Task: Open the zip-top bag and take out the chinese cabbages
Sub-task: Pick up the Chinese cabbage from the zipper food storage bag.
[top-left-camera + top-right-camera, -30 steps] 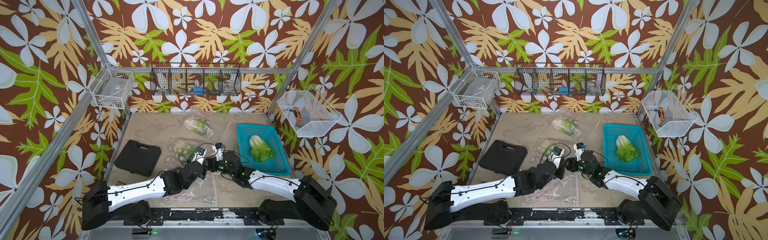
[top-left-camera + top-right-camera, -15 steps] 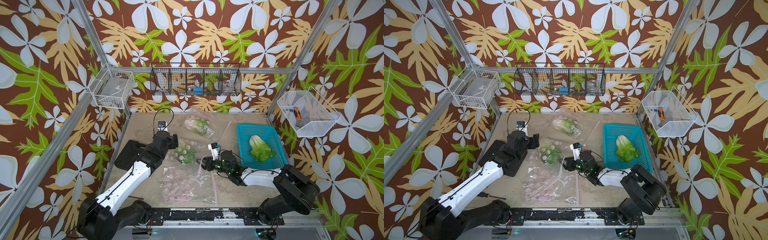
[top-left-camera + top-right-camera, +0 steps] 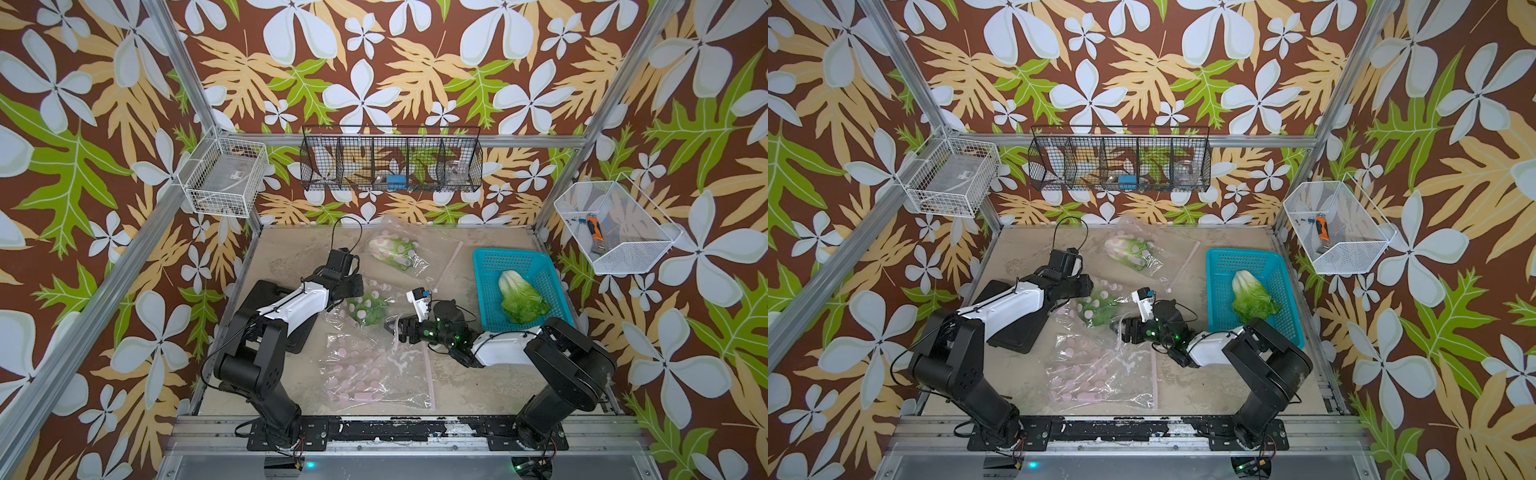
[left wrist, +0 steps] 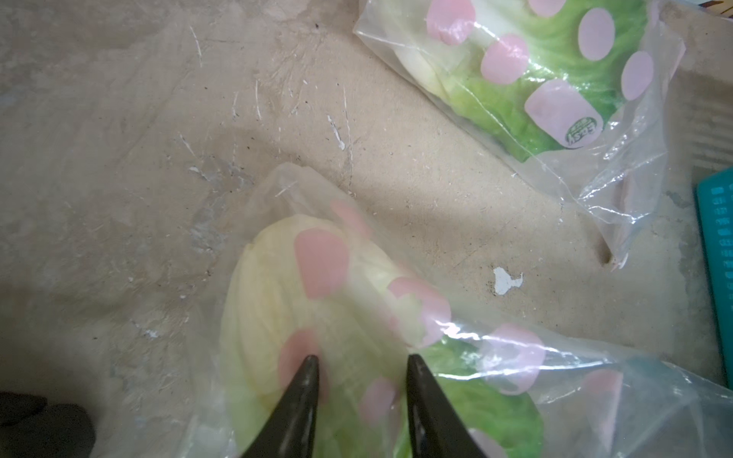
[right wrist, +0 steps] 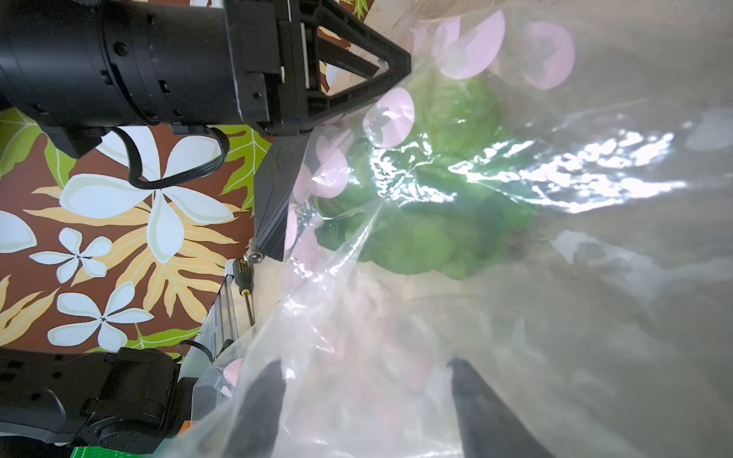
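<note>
Middle bagged cabbage (image 3: 368,309): second bagged cabbage (image 3: 395,251) at 12 o'clock, basket (image 3: 483,291) holding loose cabbage (image 3: 521,297) at 3, case (image 3: 254,294) at 9.

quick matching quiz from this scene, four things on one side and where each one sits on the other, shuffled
Things:
1. black case
2. bare cabbage
3. orange-handled tool
4. rearmost cabbage

Places:
A. inside a pink-dotted bag near the back wall
B. in the white wire basket on the right wall
C. on the table, partly under the left arm
D. in the teal basket

Pairs: 1-C, 2-D, 3-B, 4-A
</note>
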Available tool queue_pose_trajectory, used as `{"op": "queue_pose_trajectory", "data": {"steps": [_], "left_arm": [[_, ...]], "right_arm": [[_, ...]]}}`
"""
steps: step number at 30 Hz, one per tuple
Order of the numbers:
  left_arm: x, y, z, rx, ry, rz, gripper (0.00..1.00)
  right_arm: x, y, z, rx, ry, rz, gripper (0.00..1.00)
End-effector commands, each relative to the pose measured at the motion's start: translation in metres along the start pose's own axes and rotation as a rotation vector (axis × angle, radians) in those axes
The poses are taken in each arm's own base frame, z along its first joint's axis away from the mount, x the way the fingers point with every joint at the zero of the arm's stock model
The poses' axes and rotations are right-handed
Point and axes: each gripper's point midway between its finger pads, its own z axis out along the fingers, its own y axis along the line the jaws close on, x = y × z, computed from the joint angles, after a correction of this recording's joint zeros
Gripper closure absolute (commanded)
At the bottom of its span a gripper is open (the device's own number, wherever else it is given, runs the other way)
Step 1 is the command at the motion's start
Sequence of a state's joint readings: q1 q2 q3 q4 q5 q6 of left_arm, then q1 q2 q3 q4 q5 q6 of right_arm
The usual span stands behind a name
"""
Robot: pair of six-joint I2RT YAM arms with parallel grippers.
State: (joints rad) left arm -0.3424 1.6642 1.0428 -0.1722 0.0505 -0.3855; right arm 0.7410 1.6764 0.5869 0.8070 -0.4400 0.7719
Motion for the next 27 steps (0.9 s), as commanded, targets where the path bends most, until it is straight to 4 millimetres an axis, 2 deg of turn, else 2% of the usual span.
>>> {"op": "queue_pose_trajectory", "data": {"steps": [1, 4, 7, 13, 16, 18, 27], "left_arm": [[0.025, 0.0, 0.009, 0.034, 0.069, -0.064, 0.74], [0.039, 0.002, 0.016, 0.05, 0.098, -0.095, 0.83], [0.047, 0.003, 0.017, 0.065, 0.105, -0.115, 0.86], [0.052, 0.005, 0.011, 0.075, 0.091, -0.139, 0.87], [0.056, 0.003, 0.007, 0.097, 0.084, -0.158, 0.88], [0.061, 0.002, 0.007, 0.114, 0.09, -0.168, 0.88], [0.079, 0.005, 0.008, 0.122, 0.126, -0.181, 0.89]], "right_arm": [[-0.004, -0.002, 0.008, -0.003, -0.018, 0.045, 0.35], [0.0, -0.001, 0.016, -0.051, -0.019, 0.107, 0.38], [0.002, 0.0, 0.022, -0.08, -0.027, 0.151, 0.38], [0.004, -0.003, 0.033, -0.076, -0.025, 0.168, 0.3], [0.0, -0.006, 0.036, -0.061, -0.046, 0.178, 0.22], [-0.002, -0.008, 0.039, -0.054, -0.052, 0.182, 0.21], [-0.011, -0.012, 0.052, -0.072, -0.083, 0.225, 0.34]]}}
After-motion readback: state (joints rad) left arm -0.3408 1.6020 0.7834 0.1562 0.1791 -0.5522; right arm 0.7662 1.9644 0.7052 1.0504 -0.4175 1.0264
